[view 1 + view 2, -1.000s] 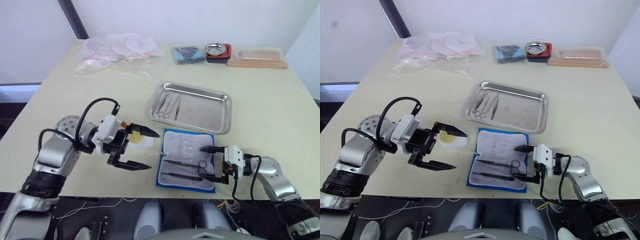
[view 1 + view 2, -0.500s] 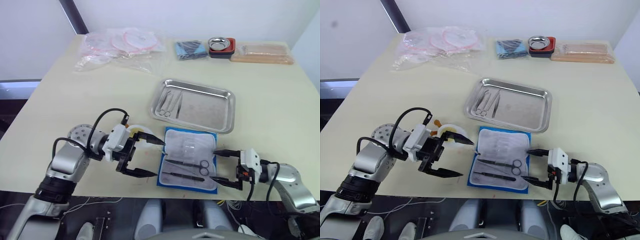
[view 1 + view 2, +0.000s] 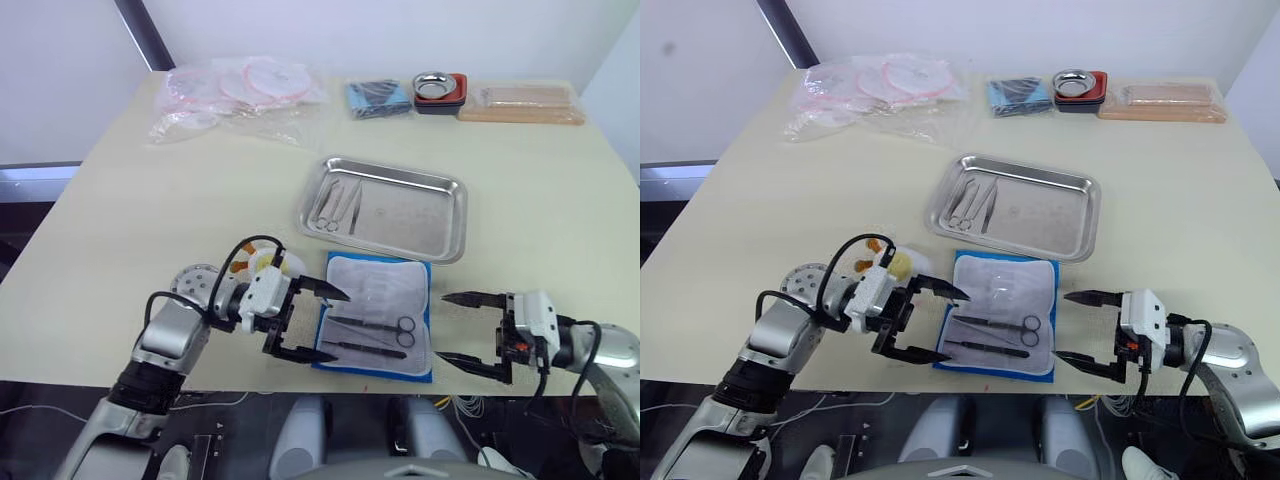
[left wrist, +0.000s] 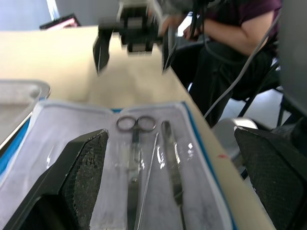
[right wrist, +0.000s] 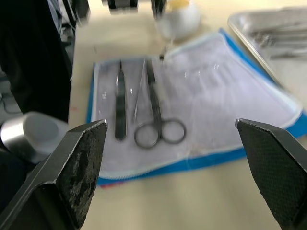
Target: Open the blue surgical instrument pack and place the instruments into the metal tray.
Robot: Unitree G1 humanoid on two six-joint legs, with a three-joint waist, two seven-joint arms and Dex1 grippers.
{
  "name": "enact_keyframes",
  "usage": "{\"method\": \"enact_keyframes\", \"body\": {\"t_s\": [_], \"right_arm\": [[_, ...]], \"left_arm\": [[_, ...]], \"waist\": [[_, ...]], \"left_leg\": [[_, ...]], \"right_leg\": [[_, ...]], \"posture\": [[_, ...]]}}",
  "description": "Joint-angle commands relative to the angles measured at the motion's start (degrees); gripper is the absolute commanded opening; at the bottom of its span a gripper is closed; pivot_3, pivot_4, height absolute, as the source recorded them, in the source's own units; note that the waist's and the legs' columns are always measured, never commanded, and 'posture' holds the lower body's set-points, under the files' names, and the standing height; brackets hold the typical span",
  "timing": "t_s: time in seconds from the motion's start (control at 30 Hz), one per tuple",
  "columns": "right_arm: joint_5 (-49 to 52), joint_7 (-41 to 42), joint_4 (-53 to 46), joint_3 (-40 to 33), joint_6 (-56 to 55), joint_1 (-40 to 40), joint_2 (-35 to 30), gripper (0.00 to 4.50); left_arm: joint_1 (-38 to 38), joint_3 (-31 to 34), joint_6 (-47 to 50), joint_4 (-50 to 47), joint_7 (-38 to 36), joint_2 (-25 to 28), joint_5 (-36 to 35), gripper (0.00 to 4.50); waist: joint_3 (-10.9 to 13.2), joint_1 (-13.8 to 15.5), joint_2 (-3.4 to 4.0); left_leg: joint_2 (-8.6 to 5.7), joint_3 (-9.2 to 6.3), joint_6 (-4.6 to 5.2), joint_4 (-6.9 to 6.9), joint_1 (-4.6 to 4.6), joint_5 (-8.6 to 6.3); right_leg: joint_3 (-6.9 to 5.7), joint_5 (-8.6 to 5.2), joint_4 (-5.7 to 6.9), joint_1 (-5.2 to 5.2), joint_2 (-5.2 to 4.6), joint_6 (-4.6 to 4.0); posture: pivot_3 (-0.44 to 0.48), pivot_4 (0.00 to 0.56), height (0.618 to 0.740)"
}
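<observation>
Three instruments (image 3: 368,333) lie on the opened blue surgical instrument pack (image 3: 377,315), flanked at 9 and 3 o'clock by the wide-open left gripper (image 3: 325,325) and right gripper (image 3: 462,332), with roughly three more instruments in the metal tray (image 3: 420,220) at 12.

The blue surgical instrument pack (image 3: 378,315) lies unfolded on the surface (image 3: 150,200), scissors (image 3: 378,324), a thin probe and a scalpel handle on its lining. Left hand (image 3: 318,324) and right hand (image 3: 458,331) flank it, fingers spread. The metal tray (image 3: 420,220) holds instruments (image 3: 335,207).

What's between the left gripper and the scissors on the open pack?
Nothing visible. The left gripper hangs open at the pack's left edge, and the ring-handled scissors lie uncovered on the pale lining, a thin probe and a scalpel handle beside them.
</observation>
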Motion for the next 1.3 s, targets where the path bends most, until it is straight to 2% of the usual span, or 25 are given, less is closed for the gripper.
{"method": "enact_keyframes", "body": {"t_s": [0.03, 0.37, 0.57, 0.8, 0.97, 1.3], "right_arm": [[2.89, -0.35, -5.15, -3.03, 2.23, 0.75, -1.52, 4.5], [4.45, -1.43, -11.11, -5.16, 6.72, 0.95, -4.3, 4.5], [1.27, -1.94, -12.49, -4.32, 6.37, 2.87, -4.76, 4.5], [0.54, -2.62, -13.81, -4.32, 5.93, 5.11, -4.22, 4.5], [4.2, -2.48, -15.23, -7.62, 7.37, 5.13, -4.95, 4.5], [9.53, -2.73, -18.05, -11.39, 11.38, 3.25, -6.86, 4.5]], "left_arm": [[-0.08, -0.33, -2.12, 1.31, 0.72, -1.14, 1.58, 4.43], [-1.53, -3.68, -8.57, 9.46, 0.76, -6.19, 7.12, 4.43], [-3.45, -3.6, -12.68, 16.29, 3.12, -8.4, 10.19, 4.43], [-3.76, -4.01, -14.58, 19.76, 0.42, -8.27, 10.07, 4.43], [-5.71, -4.28, -17.27, 26.1, 0.57, -7.54, 13.02, 4.43], [-6.33, -4.64, -18.21, 30.13, -0.13, -7.0, 13.15, 4.43]], "waist": [[0.01, 0.02, -0.03], [0.02, 0.05, -0.04], [0.01, 0.07, -0.05], [0.0, 0.04, -0.04], [-0.07, 0.02, 0.07], [-0.2, -0.38, 0.24]], "left_leg": [[0.0, -0.01, 0.0, 0.01, 0.01, 0.0], [-0.01, -0.03, 0.0, 0.37, -0.03, 0.0], [0.0, -0.05, 0.01, 0.72, -0.11, 0.0], [-0.01, -0.03, 0.01, 0.82, -0.14, 0.0], [0.0, -0.05, 0.01, 0.82, -0.06, 0.0], [0.14, 0.01, 0.02, 0.8, 0.69, 0.01]], "right_leg": [[0.0, 0.0, 0.02, 0.0, 0.01, 0.0], [-0.01, 0.0, 0.23, 0.01, 0.02, 0.0], [-0.02, 0.04, 0.35, 0.04, 0.03, 0.05], [0.02, 0.12, 0.37, 0.05, 0.03, 0.17], [0.02, 0.13, 0.43, 0.08, 0.06, 0.15], [0.16, 0.13, 0.46, 0.7, 0.24, 0.2]], "posture": [[0.0, 0.15, 0.74], [0.0, 0.15, 0.74], [0.0, 0.15, 0.74], [0.0, 0.15, 0.74], [0.0, 0.15, 0.74], [0.0, 0.15, 0.74]]}}
